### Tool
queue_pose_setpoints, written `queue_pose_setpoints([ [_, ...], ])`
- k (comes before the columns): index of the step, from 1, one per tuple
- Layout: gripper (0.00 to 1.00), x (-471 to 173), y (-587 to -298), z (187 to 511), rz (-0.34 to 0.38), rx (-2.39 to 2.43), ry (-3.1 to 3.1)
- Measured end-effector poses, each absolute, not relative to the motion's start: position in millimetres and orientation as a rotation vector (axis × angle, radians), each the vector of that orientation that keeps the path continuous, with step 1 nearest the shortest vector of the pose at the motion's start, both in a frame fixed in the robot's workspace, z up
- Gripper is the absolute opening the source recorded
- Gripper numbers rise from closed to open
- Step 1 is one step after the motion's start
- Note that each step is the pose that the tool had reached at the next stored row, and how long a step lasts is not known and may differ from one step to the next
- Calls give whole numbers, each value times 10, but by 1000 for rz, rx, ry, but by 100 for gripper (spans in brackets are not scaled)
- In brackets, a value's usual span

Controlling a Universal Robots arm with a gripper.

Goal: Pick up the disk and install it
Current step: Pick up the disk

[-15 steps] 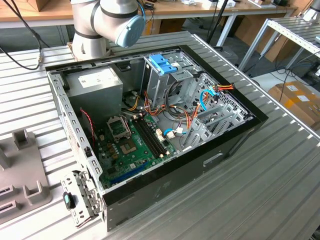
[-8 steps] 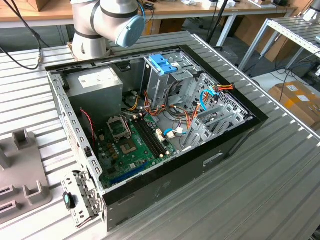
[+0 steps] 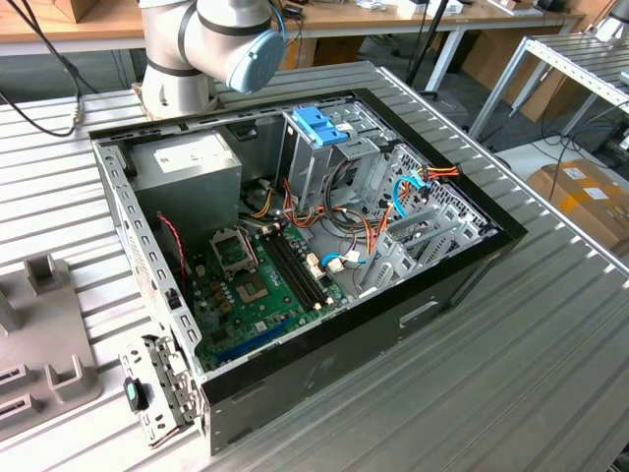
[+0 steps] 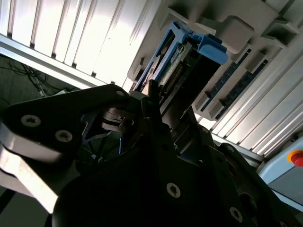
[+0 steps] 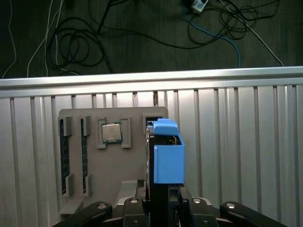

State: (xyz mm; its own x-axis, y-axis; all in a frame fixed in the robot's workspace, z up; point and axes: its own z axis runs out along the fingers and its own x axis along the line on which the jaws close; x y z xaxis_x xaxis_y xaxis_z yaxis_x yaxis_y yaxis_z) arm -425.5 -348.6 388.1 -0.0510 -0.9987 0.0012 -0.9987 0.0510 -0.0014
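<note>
Standing on edge at the grey holder (image 5: 94, 179), the disk (image 5: 168, 156) is clamped in the gripper (image 5: 163, 201); probably stiff, rather heavy, fragile, best taken by its flat sides.

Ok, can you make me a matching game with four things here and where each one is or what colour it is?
Things: 1 disk; 2 processor chip; 3 power supply box; 4 motherboard.
Matches: A green; B grey with a white sticker; C standing on edge, framed in blue; D lying flat in the grey tray.
Pairs: 1-C, 2-D, 3-B, 4-A.
</note>
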Motion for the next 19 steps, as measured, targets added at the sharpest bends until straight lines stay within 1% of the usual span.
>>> queue_pose_setpoints([
  [19, 35, -4252, -3486, 4015, -3, -2164, 2277],
])
